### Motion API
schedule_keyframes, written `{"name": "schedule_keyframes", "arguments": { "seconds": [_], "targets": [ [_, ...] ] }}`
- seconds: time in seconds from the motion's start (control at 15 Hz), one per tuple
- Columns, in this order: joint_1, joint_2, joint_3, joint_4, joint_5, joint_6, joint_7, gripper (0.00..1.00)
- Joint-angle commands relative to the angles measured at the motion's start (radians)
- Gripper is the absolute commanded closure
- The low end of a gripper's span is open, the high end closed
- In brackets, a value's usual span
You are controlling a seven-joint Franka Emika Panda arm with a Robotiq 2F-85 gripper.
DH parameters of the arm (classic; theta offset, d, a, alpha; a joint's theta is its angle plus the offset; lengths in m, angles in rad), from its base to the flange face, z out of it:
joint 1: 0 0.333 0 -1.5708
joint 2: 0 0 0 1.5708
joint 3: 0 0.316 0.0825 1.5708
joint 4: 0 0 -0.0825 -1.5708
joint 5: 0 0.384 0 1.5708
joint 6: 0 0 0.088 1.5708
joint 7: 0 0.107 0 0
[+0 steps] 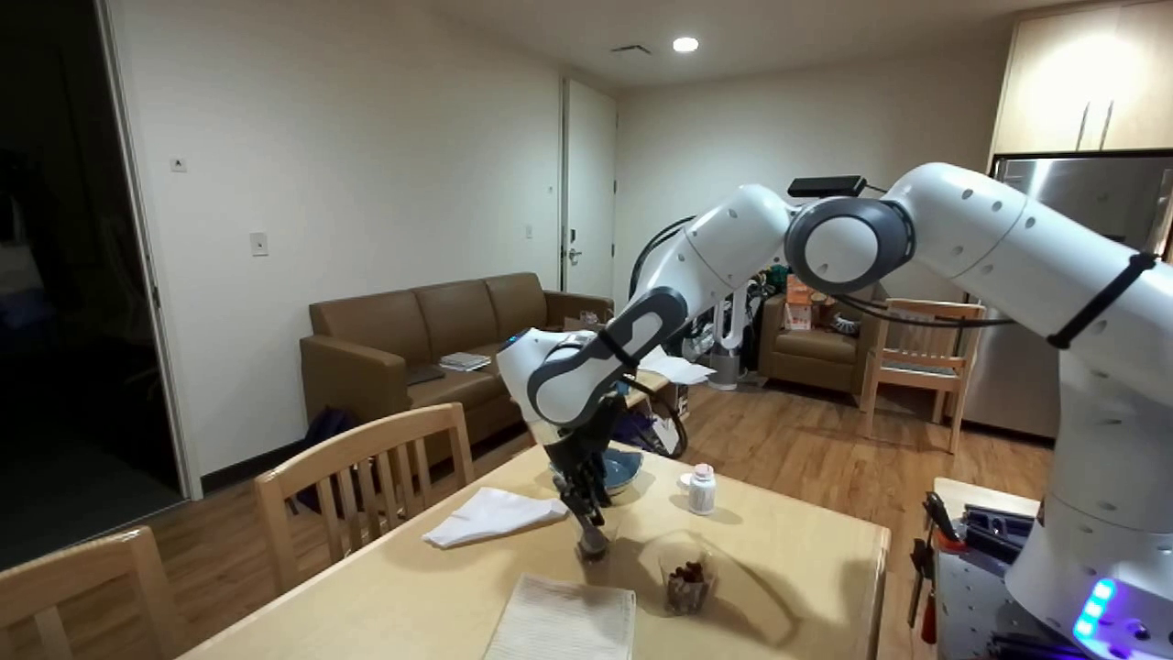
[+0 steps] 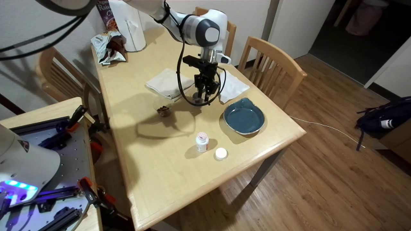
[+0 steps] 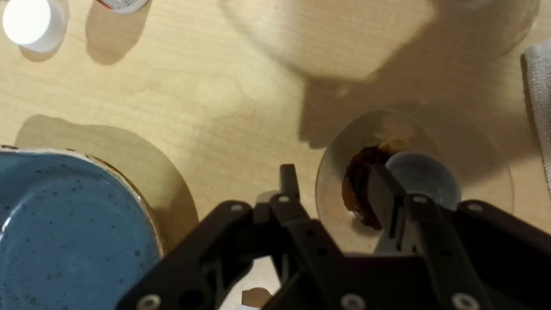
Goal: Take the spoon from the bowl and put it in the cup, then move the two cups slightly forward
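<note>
The blue bowl [image 1: 623, 469] sits on the table beside my gripper and looks empty in an exterior view [image 2: 244, 118]; part shows in the wrist view [image 3: 77, 232]. A clear cup [image 3: 333, 196] with dark brown and orange contents stands below my gripper. A grey rounded spoon head [image 3: 426, 178] shows over the cup's right side, partly behind one finger; its handle is mostly hidden. Another clear cup [image 1: 676, 561] with dark contents stands closer to the robot base, also in an exterior view [image 2: 162, 106]. My gripper [image 3: 333, 181] is open, fingers apart, with nothing held between them.
A white bottle [image 2: 202, 142] and a white cap [image 2: 221, 153] stand near the bowl. A white napkin [image 1: 495, 515] and a folded cloth [image 2: 167, 82] lie beside the cups. A paper towel roll [image 2: 133, 35] and snack bag [image 2: 110, 48] stand at a table end.
</note>
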Motion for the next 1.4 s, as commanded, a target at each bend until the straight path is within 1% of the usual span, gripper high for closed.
{"name": "schedule_keyframes", "arguments": {
  "seconds": [0.0,0.07,0.13,0.2,0.33,0.47,0.67,1.07,1.33],
  "targets": [
    [-0.006,0.030,0.010,0.055,0.023,-0.054,0.020,0.22],
    [-0.006,0.032,0.010,0.058,0.022,-0.054,0.020,0.16],
    [-0.080,-0.035,0.004,-0.086,0.024,0.036,-0.049,0.09],
    [-0.079,-0.051,-0.010,-0.115,0.015,0.040,-0.034,0.03],
    [-0.105,-0.097,-0.022,-0.176,0.014,0.060,-0.034,0.00],
    [-0.137,-0.150,-0.026,-0.230,0.017,0.064,-0.044,0.00],
    [-0.164,-0.224,-0.020,-0.305,0.019,0.084,-0.046,0.00],
    [-0.191,-0.361,0.019,-0.457,0.049,0.112,-0.104,0.00],
    [-0.211,-0.458,0.015,-0.608,0.077,0.150,-0.122,0.00]
  ]
}}
